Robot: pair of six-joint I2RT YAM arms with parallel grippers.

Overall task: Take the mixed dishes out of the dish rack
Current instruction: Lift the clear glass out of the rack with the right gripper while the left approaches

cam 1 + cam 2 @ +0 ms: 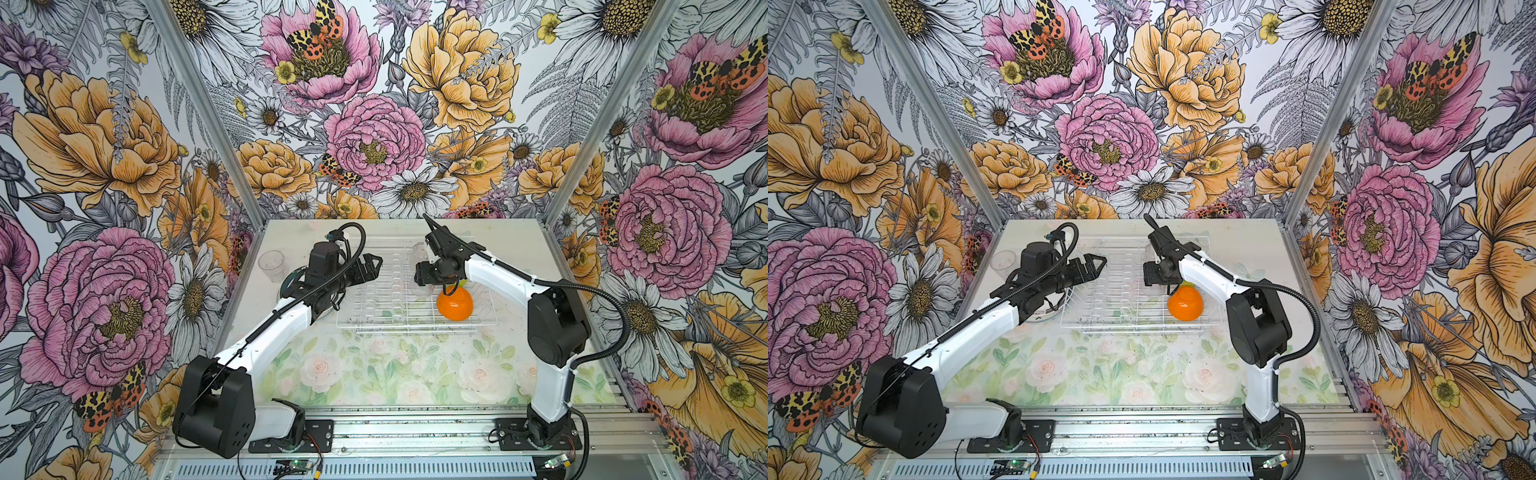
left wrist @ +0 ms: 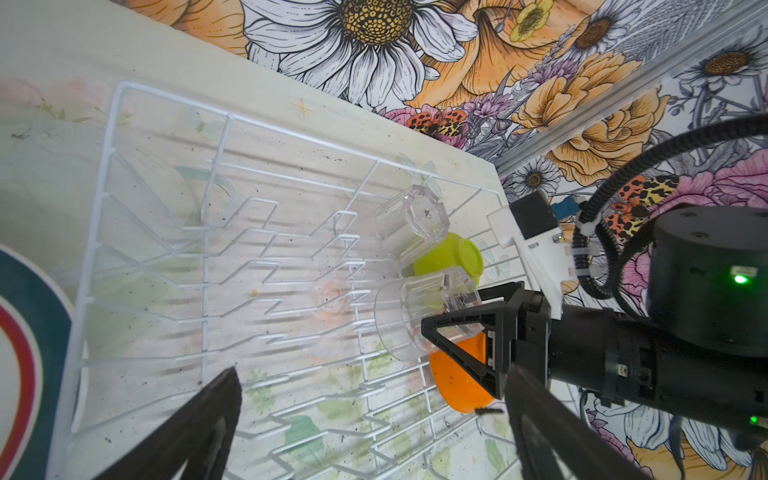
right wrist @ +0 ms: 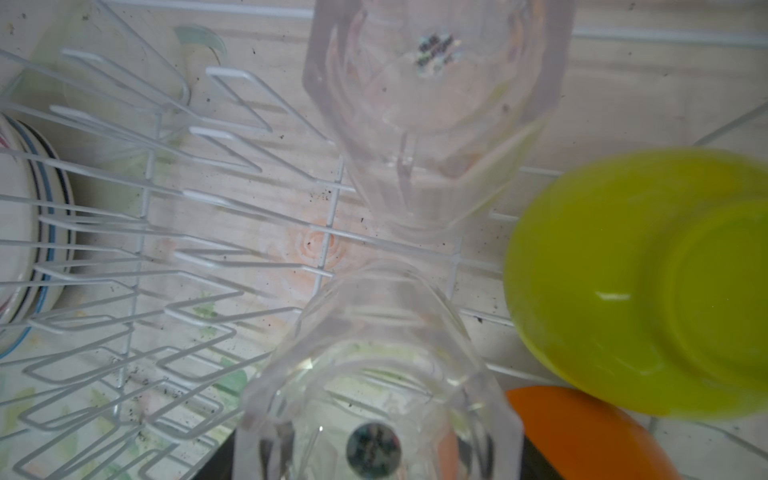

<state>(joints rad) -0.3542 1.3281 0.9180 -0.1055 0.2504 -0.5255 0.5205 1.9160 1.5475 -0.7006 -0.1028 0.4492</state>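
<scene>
The white wire dish rack (image 1: 415, 325) (image 1: 1133, 329) (image 2: 108, 174) sits mid-table. At its right end, both top views show an upside-down orange bowl (image 1: 455, 303) (image 1: 1185, 304); a lime-green bowl (image 2: 453, 255) (image 3: 644, 282) lies behind it. My right gripper (image 1: 420, 277) (image 1: 1150, 276) (image 2: 449, 307) is shut on a clear tumbler (image 2: 415, 316) (image 3: 374, 374) lying tilted over the rack wires. Beyond it lies a second clear tumbler (image 2: 415, 220) (image 3: 436, 104). My left gripper (image 1: 374, 266) (image 1: 1098, 264) (image 2: 370, 390) hangs open and empty over the rack's left part.
Left of the rack, on the table, stand a clear tumbler (image 1: 272, 266) (image 1: 1004, 262) and stacked plates (image 1: 1050, 311) (image 3: 25, 257), one with a teal-and-red rim (image 2: 25, 353), partly under my left arm. Floral walls close in the back and both sides.
</scene>
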